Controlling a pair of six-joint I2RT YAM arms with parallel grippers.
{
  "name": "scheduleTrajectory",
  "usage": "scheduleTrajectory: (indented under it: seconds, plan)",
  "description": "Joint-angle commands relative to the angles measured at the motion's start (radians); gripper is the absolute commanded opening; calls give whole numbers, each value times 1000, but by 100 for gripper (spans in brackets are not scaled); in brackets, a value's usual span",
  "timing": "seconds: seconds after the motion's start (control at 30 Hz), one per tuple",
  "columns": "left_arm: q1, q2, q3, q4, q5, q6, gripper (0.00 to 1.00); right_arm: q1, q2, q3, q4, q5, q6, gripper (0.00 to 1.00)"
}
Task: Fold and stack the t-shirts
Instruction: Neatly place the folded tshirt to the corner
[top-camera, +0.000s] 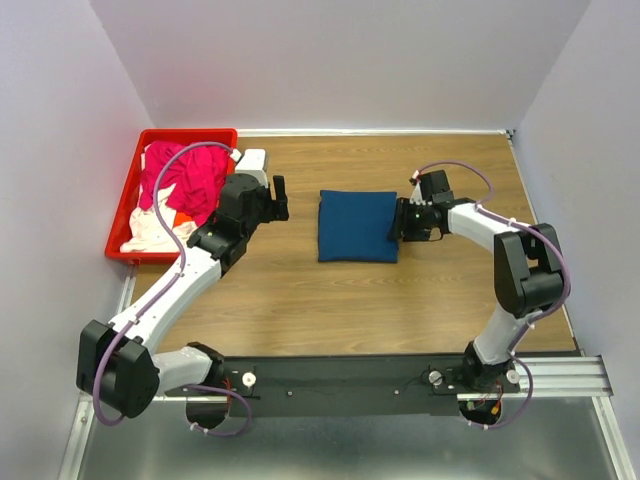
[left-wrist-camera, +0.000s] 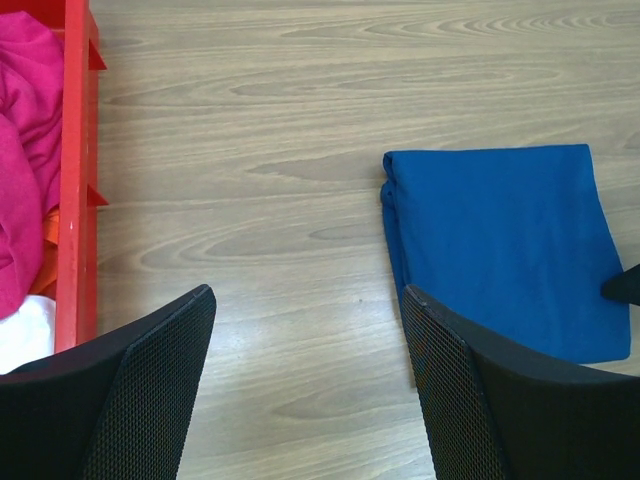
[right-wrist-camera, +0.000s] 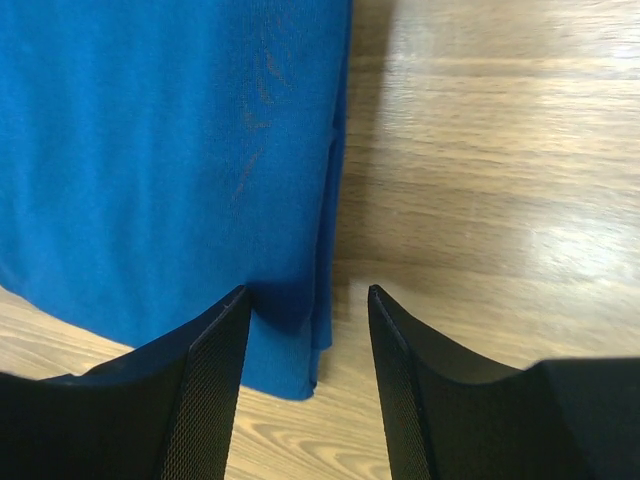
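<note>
One folded navy t-shirt (top-camera: 357, 225) is lying on the tabletop (top-camera: 300, 290) to the left of the right pincer (right-wrist-camera: 308, 295). Its near edge is running under the half-parted jaws, which are gripping nothing. A pink t-shirt (top-camera: 190, 178) and a white t-shirt (top-camera: 145, 235) are sitting heaped in the red crate (top-camera: 190, 133), just left of the left pincer (left-wrist-camera: 310, 300). That pincer is hanging wide apart and empty over bare wood, so the right arm is looking nearer for the next pick.
</note>
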Motion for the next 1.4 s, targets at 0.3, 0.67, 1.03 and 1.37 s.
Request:
scheduleTrajectory:
  seconds: [0.3, 0.67, 1.03, 1.37]
  plan:
    - [7, 10, -5, -17, -11, 23, 82, -18, 159, 81, 36, -85, -20, 12]
    - [7, -15, -9, -17, -16, 25, 82, -155, 196, 185, 36, 178, -116, 1]
    - [7, -18, -22, -11, -29, 22, 81, -241, 438, 508, 39, 695, -406, 19]
    - [8, -7, -19, -11, -39, 19, 81, -193, 299, 618, 23, 673, -374, 53]
